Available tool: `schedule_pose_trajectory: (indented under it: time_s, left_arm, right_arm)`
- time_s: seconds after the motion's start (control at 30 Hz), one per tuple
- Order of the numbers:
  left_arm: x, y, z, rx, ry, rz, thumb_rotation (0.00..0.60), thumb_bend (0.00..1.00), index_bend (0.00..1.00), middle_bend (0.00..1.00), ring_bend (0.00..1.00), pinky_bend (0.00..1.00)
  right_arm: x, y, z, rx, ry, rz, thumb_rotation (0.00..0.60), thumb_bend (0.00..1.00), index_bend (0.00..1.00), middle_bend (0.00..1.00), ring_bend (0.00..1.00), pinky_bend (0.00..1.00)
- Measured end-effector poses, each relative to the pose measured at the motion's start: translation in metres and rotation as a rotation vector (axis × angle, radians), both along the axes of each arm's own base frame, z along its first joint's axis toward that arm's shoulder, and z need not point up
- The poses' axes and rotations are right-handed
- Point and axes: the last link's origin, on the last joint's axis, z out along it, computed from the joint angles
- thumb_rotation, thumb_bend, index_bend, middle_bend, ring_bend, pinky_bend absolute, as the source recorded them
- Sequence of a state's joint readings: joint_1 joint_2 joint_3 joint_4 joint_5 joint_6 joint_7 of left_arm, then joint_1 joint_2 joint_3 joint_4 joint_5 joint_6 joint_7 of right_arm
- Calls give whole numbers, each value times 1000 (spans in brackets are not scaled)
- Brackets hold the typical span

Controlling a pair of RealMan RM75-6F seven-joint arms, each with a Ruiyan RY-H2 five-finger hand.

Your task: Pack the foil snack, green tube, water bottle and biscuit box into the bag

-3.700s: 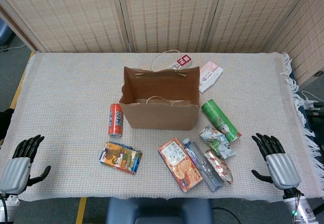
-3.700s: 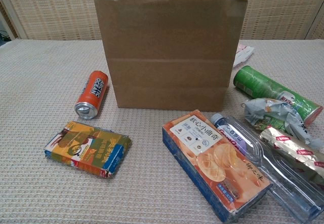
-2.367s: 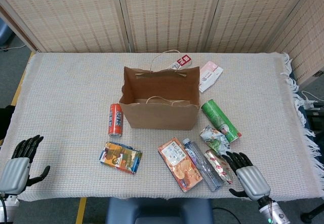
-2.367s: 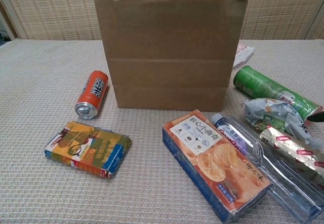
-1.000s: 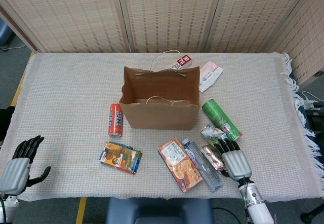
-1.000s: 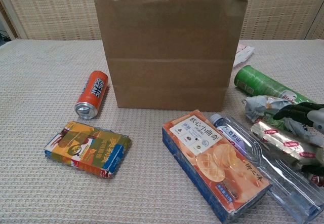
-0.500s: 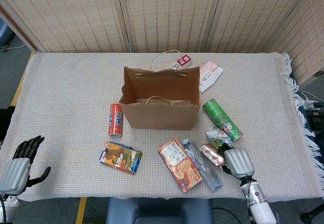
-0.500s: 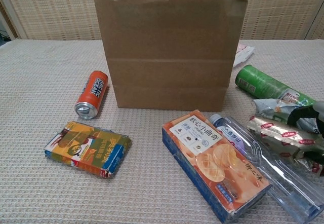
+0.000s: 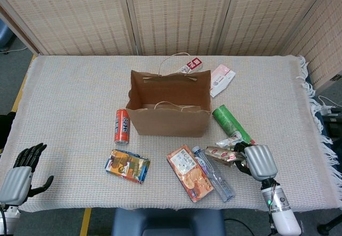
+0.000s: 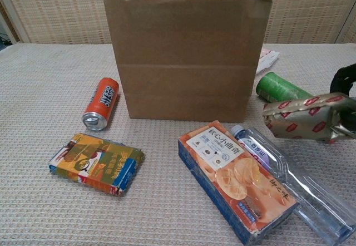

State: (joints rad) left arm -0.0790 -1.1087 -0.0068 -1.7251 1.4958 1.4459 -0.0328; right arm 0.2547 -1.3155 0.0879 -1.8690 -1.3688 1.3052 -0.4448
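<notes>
Fingers (image 9: 241, 158) of our right hand (image 9: 257, 162) are curled around the foil snack (image 9: 220, 153), pinching it at its right end so the packet sticks out sideways, lifted clear of the table (image 9: 69, 97) — a side grip like that should let us swing it over the rim and drop it without the hand going deep into the bag (image 9: 169, 108). From the chest view we see the snack hanging level, just above the bottle (image 10: 289, 179) and in front of the tube (image 10: 276, 88). Our left hand (image 9: 18, 172) waits at the near left corner, fingers spread, holding nothing, well away from everything. The bag stands upright mid-table with its mouth wide open, and we judge that's where the snack goes first, with several things left after it. The tube lies tilted just right of the bag, the bottle lies beside the biscuit box (image 9: 189, 173) at the near edge, touching it or nearly so. Our path up and left to the mouth looks open, but the bag's near wall is tall and its handles (image 9: 170, 105) droop inward, so we want height before crossing the rim. A can (image 9: 122, 125) and a colourful pack (image 9: 127, 165) sit on the bag's left, out of our way, and a pink packet (image 9: 221, 79) lies behind it.
</notes>
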Motion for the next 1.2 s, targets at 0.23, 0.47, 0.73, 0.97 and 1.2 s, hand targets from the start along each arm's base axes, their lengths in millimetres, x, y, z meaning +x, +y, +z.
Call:
schedule_pose_trajectory:
  time_s: [0.23, 0.47, 0.73, 0.97, 1.2]
  left_arm:
    - [0, 0, 0, 1, -1, 1, 600, 330, 0, 0, 0, 8]
    - [0, 0, 0, 0, 2, 2, 600, 331, 0, 0, 0, 9]
    - [-1, 1, 0, 1, 6, 3, 600, 330, 0, 0, 0, 9]
    - [-1, 1, 0, -5, 11, 3, 600, 330, 0, 0, 0, 8]
    - [-1, 1, 0, -4, 11, 3, 600, 331, 0, 0, 0, 9]
  right_arm:
    - [14, -5, 17, -36, -47, 18, 600, 683, 810, 620, 637, 795]
    - [43, -10, 36, -65, -130, 59, 600, 683, 812, 621, 637, 797]
    - [108, -15, 68, -109, -251, 168, 600, 683, 813, 621, 637, 798]
    - [167, -28, 90, -167, -359, 335, 600, 683, 813, 621, 637, 816]
    - [200, -39, 98, -230, -360, 421, 600, 683, 817, 623, 641, 816]
